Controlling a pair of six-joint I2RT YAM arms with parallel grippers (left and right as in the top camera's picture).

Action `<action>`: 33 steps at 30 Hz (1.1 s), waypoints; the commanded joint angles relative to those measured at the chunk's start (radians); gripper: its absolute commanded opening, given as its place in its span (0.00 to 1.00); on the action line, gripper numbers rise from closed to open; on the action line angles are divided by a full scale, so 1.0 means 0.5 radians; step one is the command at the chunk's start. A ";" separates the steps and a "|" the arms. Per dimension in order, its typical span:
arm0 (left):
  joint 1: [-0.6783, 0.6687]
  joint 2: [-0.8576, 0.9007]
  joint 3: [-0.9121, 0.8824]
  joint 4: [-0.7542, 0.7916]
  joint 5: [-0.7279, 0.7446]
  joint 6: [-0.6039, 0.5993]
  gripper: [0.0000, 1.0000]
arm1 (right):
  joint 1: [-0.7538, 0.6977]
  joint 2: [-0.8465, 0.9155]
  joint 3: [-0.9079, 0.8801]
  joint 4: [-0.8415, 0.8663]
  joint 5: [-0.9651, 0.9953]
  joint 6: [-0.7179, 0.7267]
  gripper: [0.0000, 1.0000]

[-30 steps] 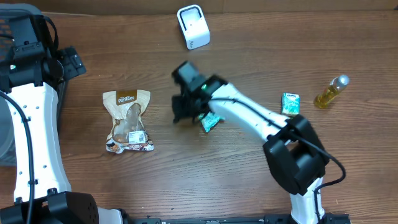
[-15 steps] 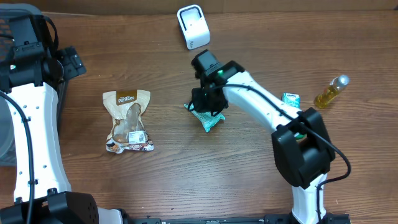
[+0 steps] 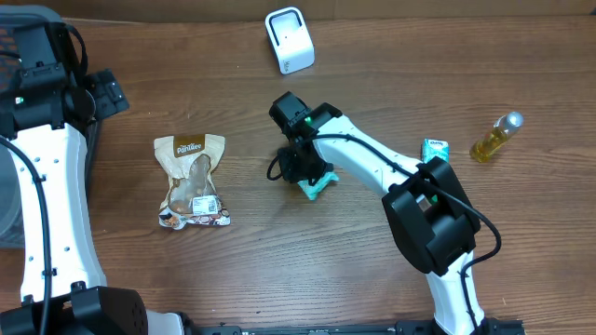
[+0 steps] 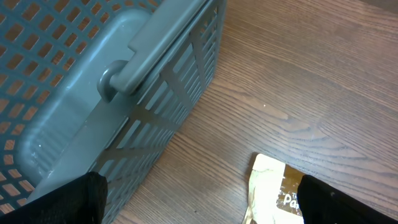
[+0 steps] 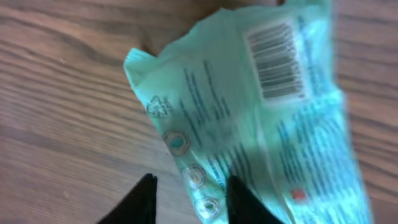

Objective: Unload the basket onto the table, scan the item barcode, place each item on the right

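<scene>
Since the right gripper (image 5: 191, 186) stands with jaws parted over the green packet (image 5: 261, 124) — mid-table, barcode (image 5: 277, 61) up — a careless pinch could crease or cover that code; the left gripper (image 4: 205, 200) has jaws wide apart.

Open tabletop (image 3: 261, 251) runs between the brown snack pouch (image 3: 191, 180) and the green packet (image 3: 319, 184), up to the white scanner (image 3: 290, 39). A grey basket (image 4: 93, 93) blocks the left; a green carton (image 3: 434, 154) and what looks like an oil bottle (image 3: 494, 137) crowd the right.

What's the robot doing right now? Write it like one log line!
right gripper: open at green packet | barcode: facing up | left gripper: open, by basket
</scene>
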 commanded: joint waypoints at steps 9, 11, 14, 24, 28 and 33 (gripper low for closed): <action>0.009 0.000 0.022 0.006 0.002 0.006 1.00 | -0.120 0.030 0.510 -0.173 0.184 -0.128 0.23; 0.009 0.000 0.022 0.006 0.002 0.006 1.00 | -0.121 0.052 0.462 -0.149 0.204 -0.144 0.23; 0.009 0.000 0.022 0.006 0.002 0.006 1.00 | -0.120 0.137 0.407 -0.125 0.205 -0.173 0.23; 0.009 0.000 0.022 0.005 0.002 0.006 1.00 | -0.121 0.263 0.237 0.033 0.205 -0.172 0.32; 0.009 0.000 0.022 0.005 0.002 0.006 1.00 | -0.122 0.262 0.317 -0.004 0.204 -0.172 0.54; 0.009 0.000 0.022 0.006 0.002 0.006 1.00 | -0.122 0.226 0.639 -0.313 0.204 -0.171 0.69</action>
